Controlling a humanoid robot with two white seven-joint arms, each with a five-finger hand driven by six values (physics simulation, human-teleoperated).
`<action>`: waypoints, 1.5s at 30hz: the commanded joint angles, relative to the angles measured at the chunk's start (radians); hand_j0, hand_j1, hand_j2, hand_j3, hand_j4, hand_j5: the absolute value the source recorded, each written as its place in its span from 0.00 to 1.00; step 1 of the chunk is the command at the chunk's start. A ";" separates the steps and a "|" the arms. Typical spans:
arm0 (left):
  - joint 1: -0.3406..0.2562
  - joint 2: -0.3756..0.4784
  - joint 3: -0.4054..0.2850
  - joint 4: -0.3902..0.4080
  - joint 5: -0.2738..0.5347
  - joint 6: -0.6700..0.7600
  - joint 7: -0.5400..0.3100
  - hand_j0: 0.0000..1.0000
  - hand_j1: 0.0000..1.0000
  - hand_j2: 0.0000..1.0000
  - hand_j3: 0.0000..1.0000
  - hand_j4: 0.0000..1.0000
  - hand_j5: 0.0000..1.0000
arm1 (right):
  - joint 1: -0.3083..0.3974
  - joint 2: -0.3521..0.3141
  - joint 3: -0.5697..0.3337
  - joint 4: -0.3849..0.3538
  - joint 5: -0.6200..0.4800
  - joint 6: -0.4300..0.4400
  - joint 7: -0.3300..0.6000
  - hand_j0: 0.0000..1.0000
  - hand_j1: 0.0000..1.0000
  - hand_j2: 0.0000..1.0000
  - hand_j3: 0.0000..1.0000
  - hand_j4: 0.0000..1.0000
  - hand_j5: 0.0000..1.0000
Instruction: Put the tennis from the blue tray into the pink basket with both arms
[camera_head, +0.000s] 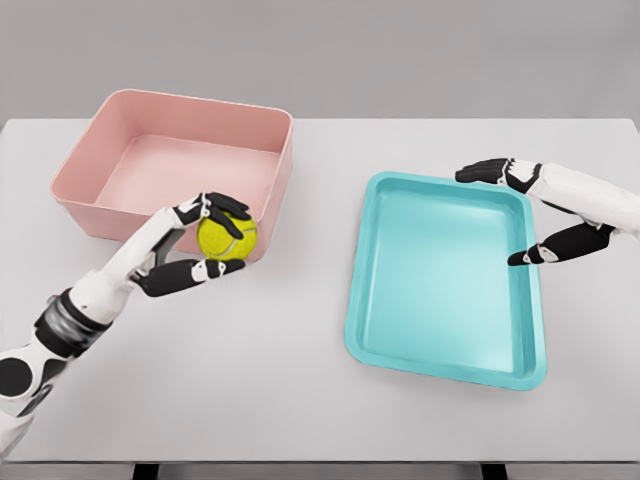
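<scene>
yellow-green was the ball (227, 238), and it was held in the left hand (205, 245), pinched between the fingers (222, 206) curled over its top and the thumb (190, 272) pressed in from below. it was kept up off the table (300, 400), just in front of the near right corner of the basket (100, 215), so it was outside the basket, not inside it. whether ball and basket wall were touching couldn't be told from this angle; they overlapped in the view.

the pink basket was set at the back left of the grey table, nothing was seen in it. the blue tray (380, 345) (more of a teal really) was laid well apart to the right, tilted a bit against the table edge, and nothing was seen in it either.

the left arm was brought in from the lower left corner, white links with black joints, reaching up and to the right toward the basket.

the right hand (530, 215) was held over the far right edge of the tray. its fingers (485, 172) were stretched out toward the left above the tray's back right corner and the thumb (540, 252) was pointed out lower down over the right rim, so the hand was spread wide with nothing gripped in it. the right arm was brought in from the right edge of the view.
</scene>
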 joint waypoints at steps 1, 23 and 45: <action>-0.003 0.001 0.012 0.001 0.007 0.006 0.000 0.43 0.43 0.43 0.43 0.43 0.43 | 0.000 -0.002 0.000 -0.002 -0.008 0.003 0.000 1.00 1.00 1.00 1.00 1.00 1.00; -0.225 -0.085 0.051 0.231 0.005 0.134 0.000 0.43 0.43 0.43 0.43 0.43 0.43 | 0.002 0.001 0.000 -0.002 -0.008 0.003 0.000 1.00 1.00 1.00 1.00 1.00 1.00; -0.305 -0.084 0.054 0.369 -0.001 0.117 -0.004 1.00 1.00 1.00 1.00 1.00 1.00 | 0.002 0.001 0.000 -0.010 -0.008 0.003 0.000 1.00 1.00 1.00 1.00 1.00 1.00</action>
